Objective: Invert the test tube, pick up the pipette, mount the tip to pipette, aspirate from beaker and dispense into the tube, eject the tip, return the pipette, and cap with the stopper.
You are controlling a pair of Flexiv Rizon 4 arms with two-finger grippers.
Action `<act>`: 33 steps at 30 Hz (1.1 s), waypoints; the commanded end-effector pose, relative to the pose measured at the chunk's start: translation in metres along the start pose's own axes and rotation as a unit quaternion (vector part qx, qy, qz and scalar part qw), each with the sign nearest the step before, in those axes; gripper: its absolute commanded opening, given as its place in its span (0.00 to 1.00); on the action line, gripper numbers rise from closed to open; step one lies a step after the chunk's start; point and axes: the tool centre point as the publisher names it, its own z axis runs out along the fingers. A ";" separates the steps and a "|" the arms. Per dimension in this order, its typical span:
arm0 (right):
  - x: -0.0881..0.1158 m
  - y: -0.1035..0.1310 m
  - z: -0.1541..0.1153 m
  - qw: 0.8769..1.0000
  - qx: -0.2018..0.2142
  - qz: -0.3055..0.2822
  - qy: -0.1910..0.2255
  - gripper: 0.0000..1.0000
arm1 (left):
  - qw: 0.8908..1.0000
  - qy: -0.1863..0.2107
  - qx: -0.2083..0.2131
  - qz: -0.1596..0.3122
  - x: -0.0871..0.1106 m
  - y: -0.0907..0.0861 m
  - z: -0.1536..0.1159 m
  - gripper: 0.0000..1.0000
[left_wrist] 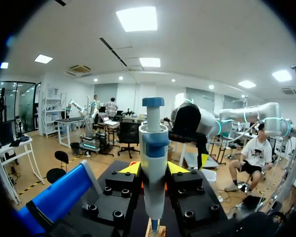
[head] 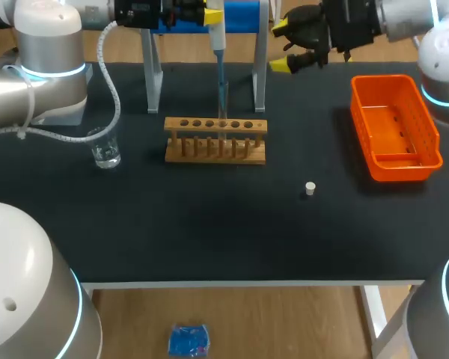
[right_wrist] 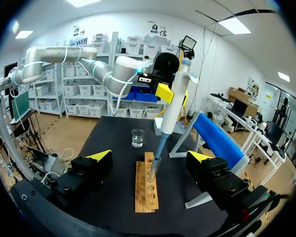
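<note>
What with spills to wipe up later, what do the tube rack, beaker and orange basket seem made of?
Test tube rack: unfinished-looking pale wood, matte tan, with dowel posts. Beaker: clear, glinting; glass or clear plastic, cannot tell which. Orange basket: likely moulded plastic, uniform bright colour, slight sheen, slotted floor.

The left arm [head: 52, 71] comes in along the far side, the left gripper [head: 209, 15] held level, its fingers clamped on an upright pipette [head: 218, 41]. The right gripper [head: 283, 46] hovers opposite, facing it, fingers spread wide and empty.
</note>
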 end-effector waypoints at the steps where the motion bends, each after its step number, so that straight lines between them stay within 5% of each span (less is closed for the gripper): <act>1: 0.000 -0.020 0.016 1.000 -0.021 0.002 0.010 1.00 | 1.000 0.000 -0.001 0.000 0.000 -0.001 0.000 0.00; 17: 0.005 -0.066 0.057 0.999 -0.014 0.025 0.036 1.00 | 1.000 0.000 -0.001 0.000 0.000 -0.001 0.000 0.00; 33: -0.001 -0.070 0.073 0.999 -0.015 0.035 0.037 1.00 | 1.000 0.000 -0.001 0.000 0.000 -0.001 0.000 0.00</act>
